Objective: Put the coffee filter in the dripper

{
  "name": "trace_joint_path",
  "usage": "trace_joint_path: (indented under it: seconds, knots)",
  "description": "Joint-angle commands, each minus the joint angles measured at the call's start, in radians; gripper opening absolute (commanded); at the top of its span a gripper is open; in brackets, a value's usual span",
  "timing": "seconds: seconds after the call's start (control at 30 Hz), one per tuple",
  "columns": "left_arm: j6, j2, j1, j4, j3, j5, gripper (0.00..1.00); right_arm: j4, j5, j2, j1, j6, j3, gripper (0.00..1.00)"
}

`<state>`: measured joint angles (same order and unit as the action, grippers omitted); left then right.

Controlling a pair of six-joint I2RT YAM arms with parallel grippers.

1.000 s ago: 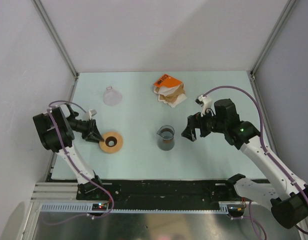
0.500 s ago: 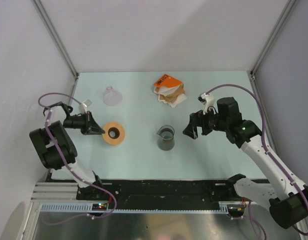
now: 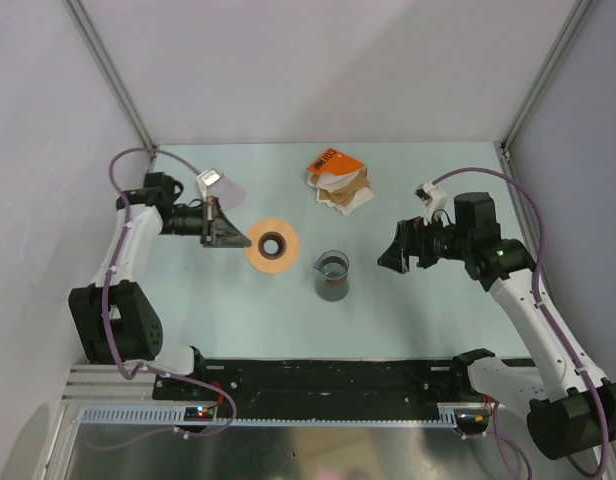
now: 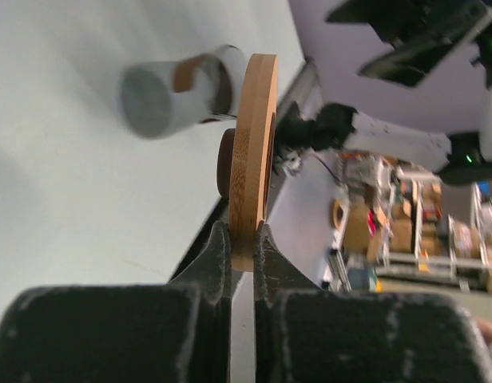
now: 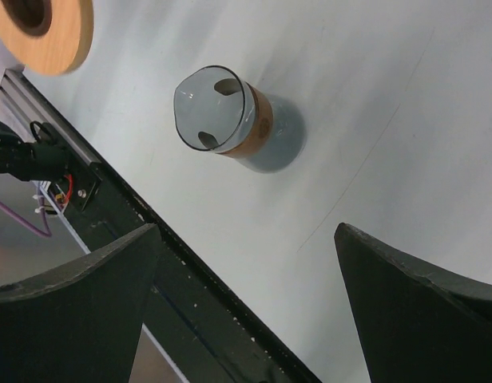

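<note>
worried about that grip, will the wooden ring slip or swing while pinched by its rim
The wooden ring looks rigid, so it probably won't flex. The left gripper pinches only its rim, so it might pivot. Its smooth faces could slip if jolted.

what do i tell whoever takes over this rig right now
Left pincer: shut on the rim of the tan wooden ring with a hole, left of centre.
Right pincer: open, empty, just right of the dark grey cylindrical cup.
Thin white paper coffee filter: seems to lie in the pile with the brown papers and the orange pack, far centre.
Clear plastic cone dripper: on the table just beyond the left gripper, partly hidden by it.
Done: nothing of the filter job.
Left: pick up the filter, seat it inside the dripper.
</note>
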<state>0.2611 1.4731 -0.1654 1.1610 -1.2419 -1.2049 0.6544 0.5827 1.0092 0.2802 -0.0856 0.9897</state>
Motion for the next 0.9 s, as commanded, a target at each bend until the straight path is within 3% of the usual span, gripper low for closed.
trace_joint_path:
  seconds: [0.0,0.3,0.4,0.5,0.63,0.77,0.87]
  knots:
    - [-0.082,-0.028,0.158,0.011,-0.065,-0.155,0.00,0.055,0.062,-0.020,-0.030,0.000,0.036,0.97]
    - [-0.138,0.092,0.362,0.010,-0.176,-0.156,0.00,0.109,0.048,-0.045,-0.053,0.029,0.035,0.97]
    - [-0.219,0.075,0.396,-0.048,-0.180,-0.120,0.00,0.124,0.043,-0.056,-0.059,0.037,0.033,0.97]
    - [-0.392,0.038,0.404,-0.152,-0.164,-0.074,0.00,0.129,0.042,-0.064,-0.066,0.041,0.029,0.97]
    - [-0.665,-0.023,0.411,-0.362,-0.118,-0.025,0.00,0.123,0.051,-0.067,-0.069,0.037,0.018,0.97]
    - [-1.011,-0.096,0.434,-0.783,0.072,0.005,0.00,0.106,0.056,-0.065,-0.070,0.030,0.011,0.97]
    - [-1.127,-0.106,0.462,-1.013,0.188,0.034,0.00,0.102,0.062,-0.071,-0.072,0.028,0.000,0.96]
